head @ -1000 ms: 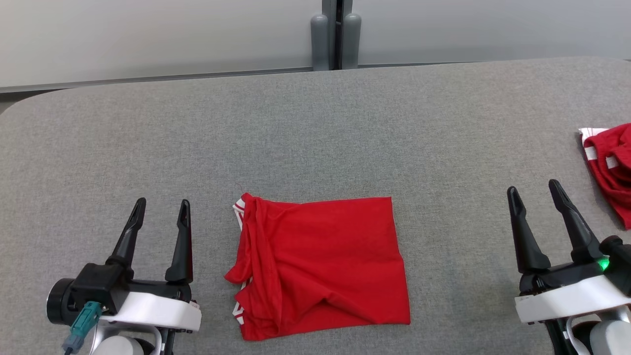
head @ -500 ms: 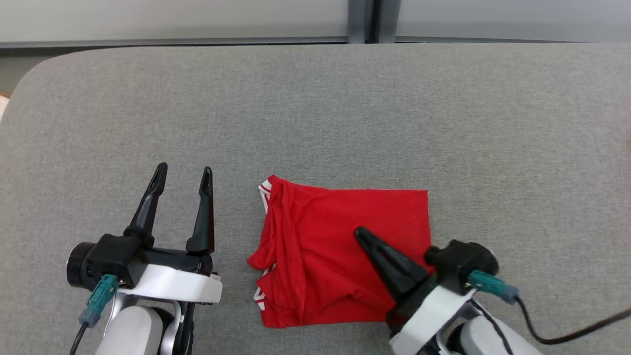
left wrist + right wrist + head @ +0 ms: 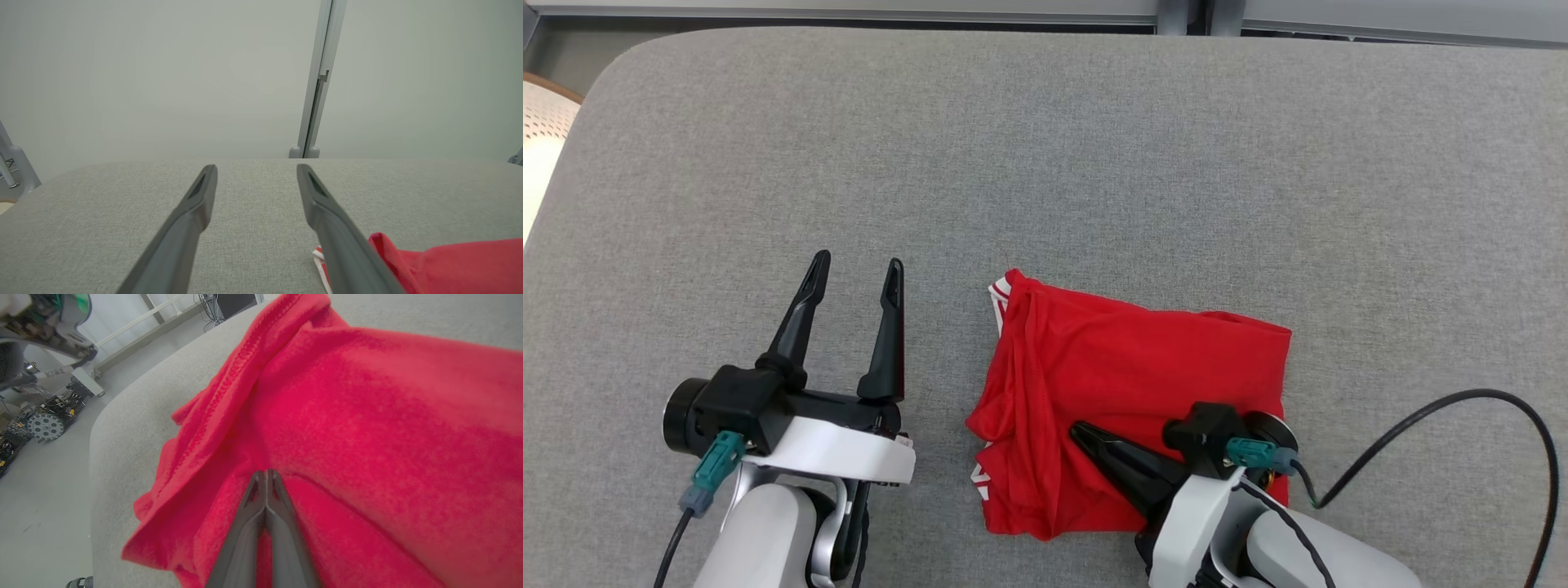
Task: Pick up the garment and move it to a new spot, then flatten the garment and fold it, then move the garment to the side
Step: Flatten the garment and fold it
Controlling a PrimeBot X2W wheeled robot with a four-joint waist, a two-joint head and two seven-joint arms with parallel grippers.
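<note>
The red shirt [image 3: 1127, 392] lies folded on the grey table [image 3: 1045, 163], close to the robot. The right gripper [image 3: 1080, 429] rests on the near right part of the shirt. Its 2 fingers are pressed tight together, with the tips on the cloth. I cannot tell if any cloth is pinched between them. The left gripper [image 3: 858, 261] sits just left of the shirt, not touching it, with its 2 fingers wide apart.
</note>
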